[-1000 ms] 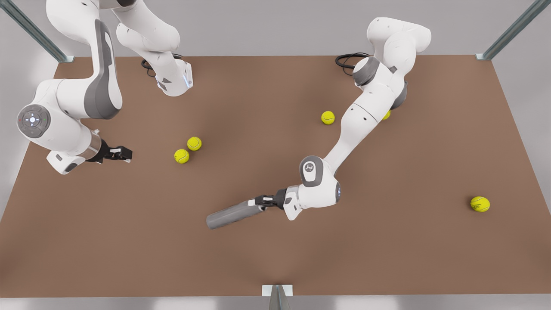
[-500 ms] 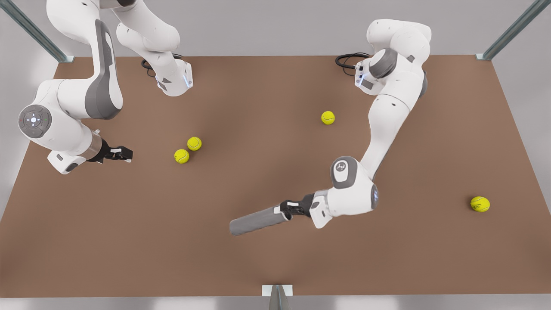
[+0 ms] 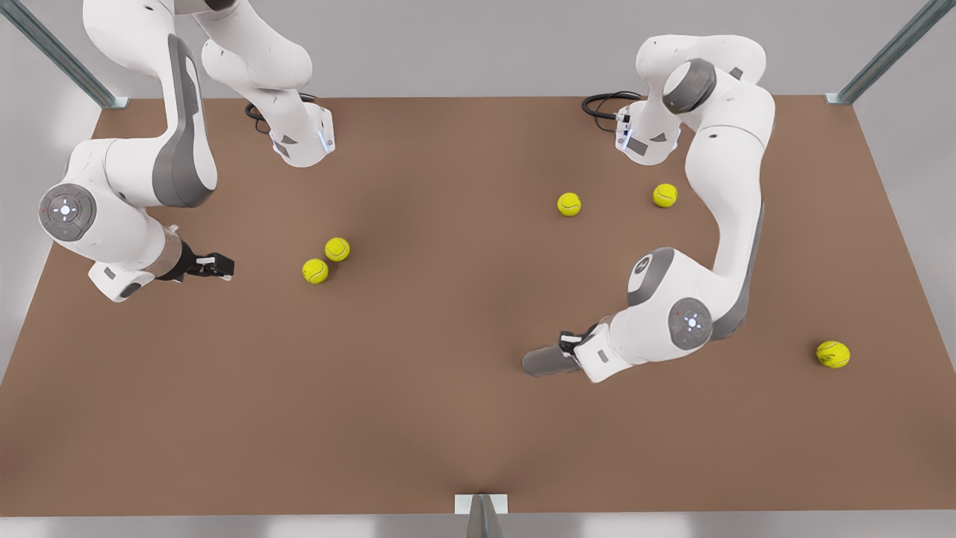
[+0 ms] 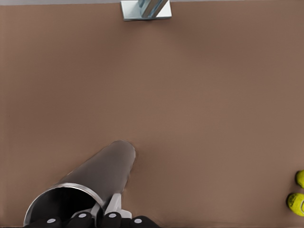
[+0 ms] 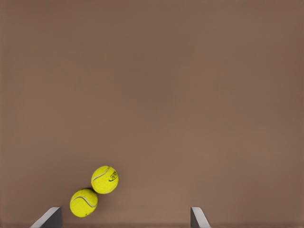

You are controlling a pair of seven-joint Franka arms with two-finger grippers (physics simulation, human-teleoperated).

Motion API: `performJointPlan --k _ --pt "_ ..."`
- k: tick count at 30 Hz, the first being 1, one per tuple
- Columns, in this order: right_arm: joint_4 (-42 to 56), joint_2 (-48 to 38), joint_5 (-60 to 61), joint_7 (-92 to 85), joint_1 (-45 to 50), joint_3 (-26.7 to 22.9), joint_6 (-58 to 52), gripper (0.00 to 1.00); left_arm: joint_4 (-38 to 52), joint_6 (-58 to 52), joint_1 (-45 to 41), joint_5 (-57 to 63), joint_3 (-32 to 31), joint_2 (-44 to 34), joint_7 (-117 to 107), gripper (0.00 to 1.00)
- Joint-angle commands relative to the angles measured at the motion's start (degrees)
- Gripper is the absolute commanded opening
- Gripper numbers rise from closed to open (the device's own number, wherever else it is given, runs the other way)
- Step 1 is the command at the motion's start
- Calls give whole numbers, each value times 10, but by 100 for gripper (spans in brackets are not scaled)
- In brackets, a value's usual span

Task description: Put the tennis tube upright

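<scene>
The left gripper (image 3: 570, 350), closed on the hollow end of the tennis tube (image 3: 547, 362), now sits farther toward the front view's right than a second ago. The tube shows much shorter in the front view, its closed end tipped down toward the table (image 3: 418, 418). A previously hidden tennis ball (image 3: 665, 195) is now exposed.

Tennis tube (image 3: 544, 362) — half hidden behind the left arm's wrist.
</scene>
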Motion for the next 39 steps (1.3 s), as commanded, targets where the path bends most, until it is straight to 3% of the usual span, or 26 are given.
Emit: performJointPlan --k 1,7,17,18,19,20,21,30,33,39 --pt "0 -2 0 1 0 0 0 100 0 -57 1 62 0 -4 -72 21" --pt "-5 -7 0 1 0 0 1 100 0 -69 -1 145 0 -8 -84 21" --pt "-4 -31 3 0 0 -1 -13 100 -1 -75 8 153 0 -5 -84 21" --pt "2 -32 5 0 -1 -1 -21 100 -1 -75 8 154 0 -5 -84 31" --pt "4 -32 6 -2 -1 -2 -22 100 -1 -75 8 154 0 -4 -83 51" --pt "5 -33 6 -2 -1 -2 -23 100 -1 -74 8 154 0 -4 -84 92" --pt "6 -34 7 -2 -1 -2 -26 100 -1 -73 8 154 0 -3 -84 100" --pt "29 -36 6 -5 -1 -3 -45 100 -1 -82 9 160 9 -4 -83 100" --pt "34 -37 6 -5 -1 -3 -50 100 2 -134 12 162 5 -12 -84 100" --pt "36 -29 27 5 -6 -7 -68 100 6 -288 41 154 3 -132 -82 100"
